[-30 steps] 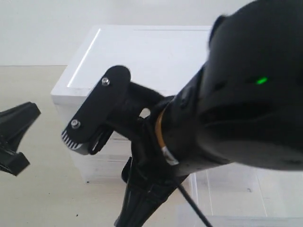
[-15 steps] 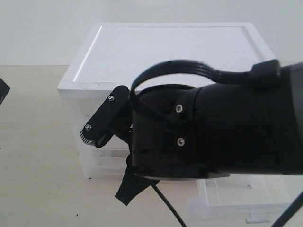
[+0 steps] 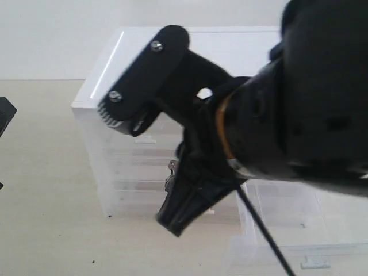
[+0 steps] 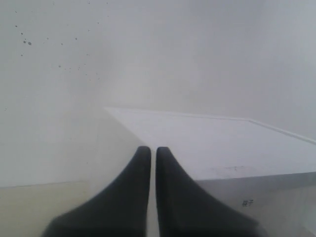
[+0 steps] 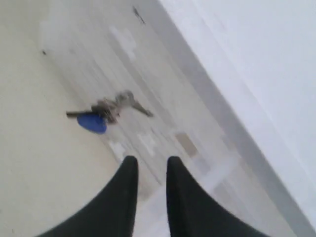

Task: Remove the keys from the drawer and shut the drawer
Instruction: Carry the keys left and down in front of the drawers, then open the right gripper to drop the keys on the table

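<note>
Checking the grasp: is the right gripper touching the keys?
Apart. The right wrist view shows the keys well beyond the tips of the right gripper, with pale surface visible between them.

No writing, number or brand can be read anywhere. In the left wrist view a tiny dark mark (image 4: 245, 202) sits on the front of the white box-shaped plastic cabinet (image 4: 222, 153), too small to make out. In the right wrist view the pale rectangular labels (image 5: 148, 144) on its drawer fronts are blurred blank. In the exterior view the pulled-out clear plastic drawer (image 3: 287, 198) bears only a faint dark speck (image 3: 302, 226), not legible
</note>
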Controlling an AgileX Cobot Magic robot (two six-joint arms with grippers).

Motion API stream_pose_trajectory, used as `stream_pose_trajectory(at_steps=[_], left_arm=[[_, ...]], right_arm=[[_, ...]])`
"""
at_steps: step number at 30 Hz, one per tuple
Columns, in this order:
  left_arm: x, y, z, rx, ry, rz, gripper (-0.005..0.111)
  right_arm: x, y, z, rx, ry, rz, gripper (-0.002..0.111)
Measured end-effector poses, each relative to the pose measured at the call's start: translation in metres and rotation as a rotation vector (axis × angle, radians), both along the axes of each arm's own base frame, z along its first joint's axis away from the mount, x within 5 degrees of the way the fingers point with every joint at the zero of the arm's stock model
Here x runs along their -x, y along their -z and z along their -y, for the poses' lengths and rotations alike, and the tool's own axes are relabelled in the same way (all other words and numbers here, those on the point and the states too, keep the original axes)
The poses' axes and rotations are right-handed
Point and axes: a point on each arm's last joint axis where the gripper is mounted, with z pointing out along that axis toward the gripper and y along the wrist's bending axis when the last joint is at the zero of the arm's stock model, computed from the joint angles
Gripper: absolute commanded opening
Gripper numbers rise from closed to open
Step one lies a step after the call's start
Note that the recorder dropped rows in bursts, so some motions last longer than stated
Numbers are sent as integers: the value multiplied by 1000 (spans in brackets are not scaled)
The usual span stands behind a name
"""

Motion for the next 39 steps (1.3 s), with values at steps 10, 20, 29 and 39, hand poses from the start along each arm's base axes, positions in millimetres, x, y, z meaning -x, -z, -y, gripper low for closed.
stream_pose_trajectory(at_steps=[10, 20, 29, 39], left_arm=[[1, 0, 1, -10, 15, 3, 5], [1, 0, 1, -11, 16, 3, 5], [1, 0, 2, -12, 18, 3, 5], [2, 1, 4, -28, 41, 7, 5]], right_arm=[[37, 19, 68, 98, -79, -173, 13], [58, 20, 82, 115, -340, -252, 13], [64, 21, 81, 136, -452, -278, 13], [51, -1, 91, 146, -344, -110, 13]])
